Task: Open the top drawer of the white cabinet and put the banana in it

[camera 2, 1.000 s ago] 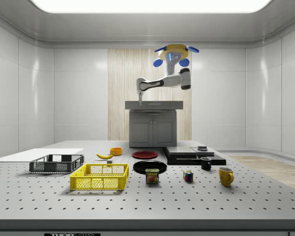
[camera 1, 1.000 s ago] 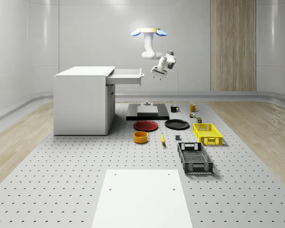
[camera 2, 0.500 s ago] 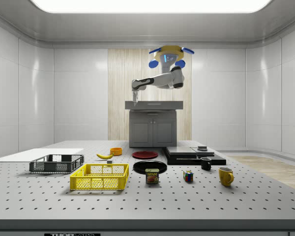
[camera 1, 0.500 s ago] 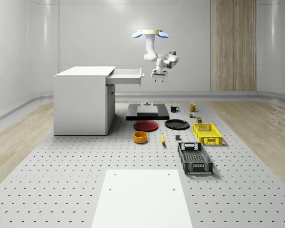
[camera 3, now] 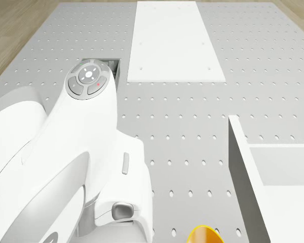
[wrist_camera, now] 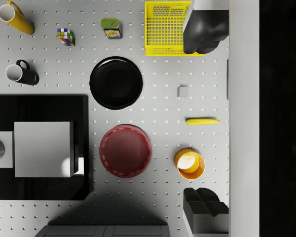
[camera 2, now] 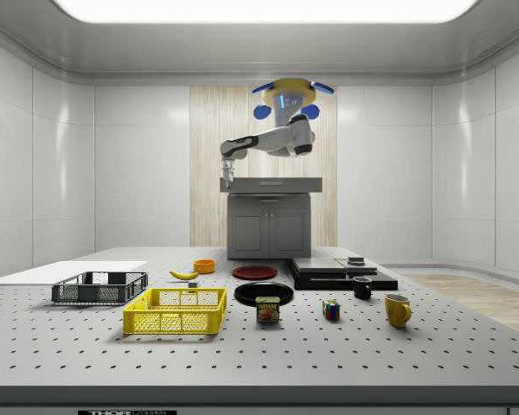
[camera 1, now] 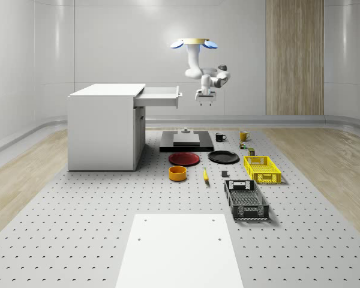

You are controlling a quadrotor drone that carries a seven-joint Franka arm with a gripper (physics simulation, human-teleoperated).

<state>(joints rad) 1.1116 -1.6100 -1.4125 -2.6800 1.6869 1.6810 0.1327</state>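
On table: banana [wrist_camera: 202,121] yellow, lying flat | gripper [wrist_camera: 203,118] spread wide, empty

Drone [camera 1: 194,42] now farther from the drawer [camera 1: 161,95], gripper [camera 1: 204,102] swung round, pointing straight down, slightly lower

table [camera 1: 78,228]: matt grey metal, with many small holes
white cabinet [camera 1: 102,129]: smooth, matt, painted look
yellow crate [wrist_camera: 164,29]: plastic mesh
red plate [wrist_camera: 126,150]: matt
black plate [wrist_camera: 116,82]: slightly glossy
far wall panel [camera 1: 294,57]: wood
arm [camera 3: 66,167]: smooth glossy white plastic
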